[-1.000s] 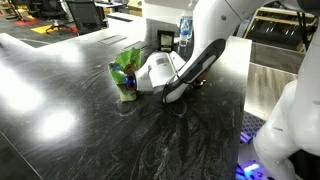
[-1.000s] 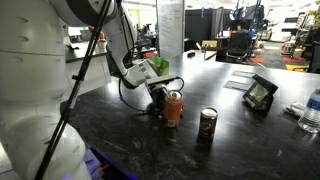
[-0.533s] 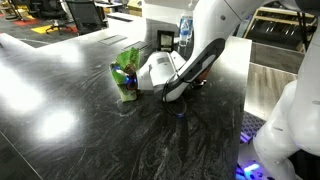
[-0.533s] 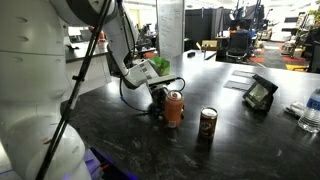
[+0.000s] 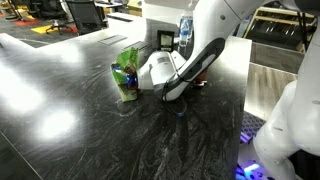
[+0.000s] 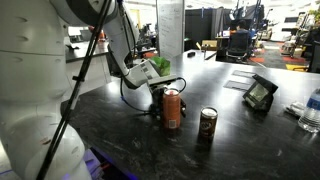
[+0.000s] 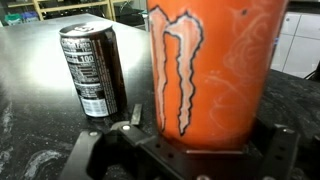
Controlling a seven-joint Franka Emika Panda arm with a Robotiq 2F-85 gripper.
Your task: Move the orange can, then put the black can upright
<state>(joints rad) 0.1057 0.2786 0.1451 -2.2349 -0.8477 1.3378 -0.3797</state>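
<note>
**A:** Well, start big: where are we on the worktop (image 6: pixel 250 150)?

**B:** On the first step, I'd say. The arm (image 5: pixel 205 55) reaches low across the dark stone, and the orange can (image 6: pixel 172 108) stands upright with the gripper (image 6: pixel 165 106) at its side. In the wrist view the can fills the space between the jaws, and the gripper is open around it, though the pads themselves are hidden.

**A:** And the black can (image 6: pixel 208 127)?

**B:** Just beside the orange one, apart from it, and already standing on its base in the wrist view and an exterior view. The second step may need little or nothing.

**A:** So what does the next move call for?

**B:** Backing the open gripper away, and leaving the orange can standing.

**A:** Room?

**B:** Plenty of bare stone on the far side. The worktop's front edge runs near both cans, so I'd steer inward. A green bag (image 5: pixel 126 72) sits close behind the gripper; the tablet stand (image 6: pixel 260 93) and water bottle (image 6: pixel 311 110) are well apart.
</note>
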